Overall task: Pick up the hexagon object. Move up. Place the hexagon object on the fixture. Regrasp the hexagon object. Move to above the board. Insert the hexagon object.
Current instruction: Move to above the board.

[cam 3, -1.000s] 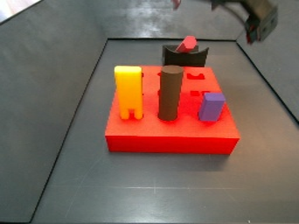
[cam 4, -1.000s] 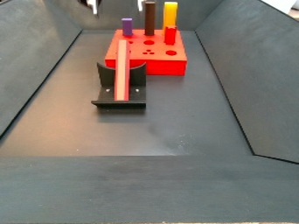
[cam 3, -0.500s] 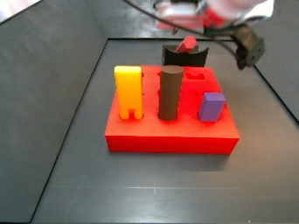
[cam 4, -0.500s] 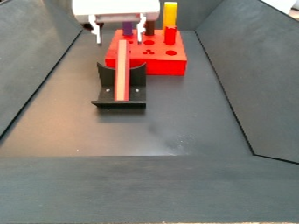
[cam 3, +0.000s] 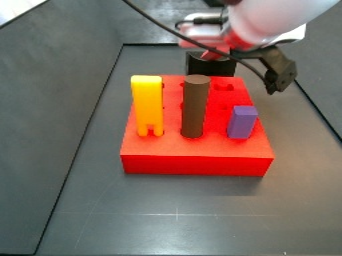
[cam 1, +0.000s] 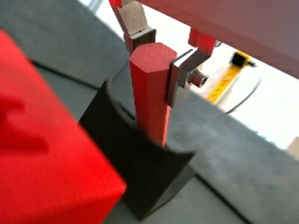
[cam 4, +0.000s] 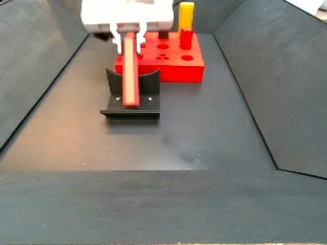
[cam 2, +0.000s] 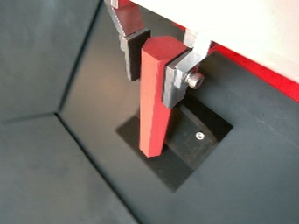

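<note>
The red board [cam 3: 198, 150], carrying yellow [cam 3: 146, 104], brown [cam 3: 195, 106] and purple [cam 3: 242, 121] pegs, fills the middle of the dark floor. Behind it stands the fixture [cam 4: 130, 107], where the red hexagon object [cam 2: 156, 96] leans lengthwise. The gripper [cam 2: 158, 54] straddles the bar's upper end, its silver fingers [cam 1: 186, 72] pressed against opposite flats, apparently pinching it. The bar looks rigid, light and smooth-sided; a hold across two parallel faces near the top seems soundest against slipping.
</note>
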### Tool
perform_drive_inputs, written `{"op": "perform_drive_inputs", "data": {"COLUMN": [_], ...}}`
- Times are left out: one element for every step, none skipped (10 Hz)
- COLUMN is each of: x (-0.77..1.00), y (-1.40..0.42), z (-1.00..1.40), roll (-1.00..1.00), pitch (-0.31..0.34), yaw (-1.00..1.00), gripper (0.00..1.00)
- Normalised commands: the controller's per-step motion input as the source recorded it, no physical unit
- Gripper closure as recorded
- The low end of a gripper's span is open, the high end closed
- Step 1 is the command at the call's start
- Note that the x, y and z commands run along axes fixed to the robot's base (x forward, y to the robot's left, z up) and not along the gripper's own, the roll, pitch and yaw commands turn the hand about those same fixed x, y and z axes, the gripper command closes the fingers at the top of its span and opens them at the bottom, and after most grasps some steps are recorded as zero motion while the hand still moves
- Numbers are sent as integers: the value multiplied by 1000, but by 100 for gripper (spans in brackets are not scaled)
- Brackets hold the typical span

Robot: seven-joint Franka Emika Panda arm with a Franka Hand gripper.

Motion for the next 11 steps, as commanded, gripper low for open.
{"op": "perform_drive_inputs", "data": {"x": [115,116,116,118,122,125,128,128,131,137,141], "y": [-250,-237,-235,-231,-229,-221,-217,-206,-198,-190,-174], "z": [1000,1000,1000,1000,1000,1000,1000,1000,1000,1000,953], "roll": [231,153,120,88,51,26,13,2,0,2,14], "pitch": [270,326,349,373,378,368,347,265,205,147,77], "yaw": [-261,-168,-107,11,116,187,228,307,338,342,321], "gripper": [100,100,100,100,100,100,100,100,100,100,100]}}
